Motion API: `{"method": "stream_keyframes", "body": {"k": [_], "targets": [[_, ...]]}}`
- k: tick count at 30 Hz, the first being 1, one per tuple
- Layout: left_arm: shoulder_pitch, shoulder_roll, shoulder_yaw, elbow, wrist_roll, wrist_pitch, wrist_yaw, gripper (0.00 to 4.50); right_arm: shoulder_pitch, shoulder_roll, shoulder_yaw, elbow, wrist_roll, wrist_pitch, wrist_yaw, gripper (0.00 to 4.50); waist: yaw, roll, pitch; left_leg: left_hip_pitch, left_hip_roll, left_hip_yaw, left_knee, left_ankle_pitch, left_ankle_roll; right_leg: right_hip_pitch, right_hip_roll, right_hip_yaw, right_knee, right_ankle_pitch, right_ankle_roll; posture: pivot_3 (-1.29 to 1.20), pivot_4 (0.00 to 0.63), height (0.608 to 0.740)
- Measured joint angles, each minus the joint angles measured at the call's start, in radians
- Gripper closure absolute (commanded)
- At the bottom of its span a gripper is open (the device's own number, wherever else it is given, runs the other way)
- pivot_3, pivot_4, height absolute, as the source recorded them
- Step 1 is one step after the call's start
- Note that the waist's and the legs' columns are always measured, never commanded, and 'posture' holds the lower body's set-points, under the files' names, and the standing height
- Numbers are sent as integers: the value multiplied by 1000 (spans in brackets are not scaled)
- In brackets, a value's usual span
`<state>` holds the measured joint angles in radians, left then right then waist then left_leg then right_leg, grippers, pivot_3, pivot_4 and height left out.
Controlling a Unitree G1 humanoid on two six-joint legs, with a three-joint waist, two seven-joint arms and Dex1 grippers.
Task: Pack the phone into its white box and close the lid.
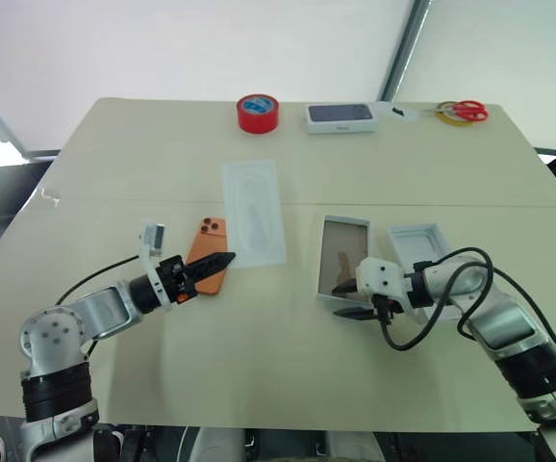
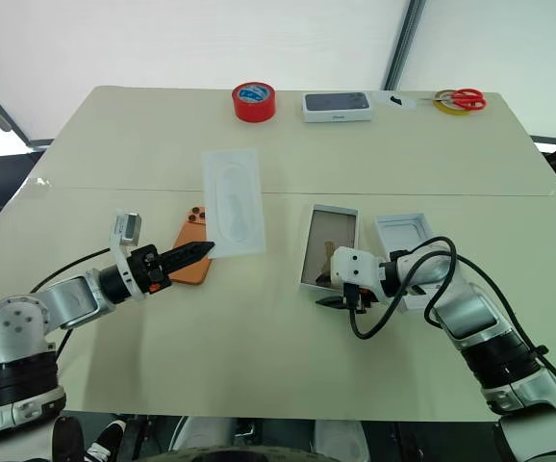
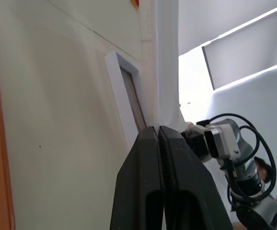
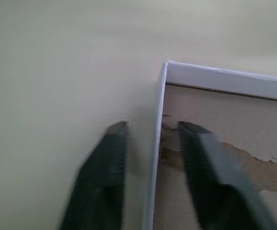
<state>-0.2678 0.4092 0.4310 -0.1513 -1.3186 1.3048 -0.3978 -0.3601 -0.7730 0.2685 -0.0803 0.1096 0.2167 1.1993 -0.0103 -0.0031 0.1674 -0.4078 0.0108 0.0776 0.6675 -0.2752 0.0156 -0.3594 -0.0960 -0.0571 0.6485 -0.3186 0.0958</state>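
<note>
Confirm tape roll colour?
Red tape roll with a blue core, at the table's far edge; clearest in the left eye view.

The flat insert (image 1: 254,213) crowds the phone's (image 1: 207,254) far side.

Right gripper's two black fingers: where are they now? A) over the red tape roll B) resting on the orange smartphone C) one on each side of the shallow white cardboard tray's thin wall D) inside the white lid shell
C: the right gripper straddles the wall of the shallow white cardboard tray, one finger inside, one outside.
</note>
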Motion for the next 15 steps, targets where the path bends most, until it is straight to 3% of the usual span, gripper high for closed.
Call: {"method": "stream_keyframes", "body": {"k": [1,9,15], "targets": [[0,1,-6,-2,-9,0,5,4500,-1,7,0,5,0,-2,-4,4483,0,0,0,0,0,0,0,0,0,0,0,0,0,0,0,0,150,730],[-4,2,-82,-1,3,-32,17,4500,-56,129,38,15,-9,55,-48,4483,-3,0,0,0,0,0,0,0,0,-1,1,0,0,0,0,0,150,730],[-14,17,-103,13,33,-71,11,4500,-64,142,44,-6,-17,51,-64,4483,1,0,0,0,0,0,0,0,0,0,1,0,0,0,0,0,150,730]]}}
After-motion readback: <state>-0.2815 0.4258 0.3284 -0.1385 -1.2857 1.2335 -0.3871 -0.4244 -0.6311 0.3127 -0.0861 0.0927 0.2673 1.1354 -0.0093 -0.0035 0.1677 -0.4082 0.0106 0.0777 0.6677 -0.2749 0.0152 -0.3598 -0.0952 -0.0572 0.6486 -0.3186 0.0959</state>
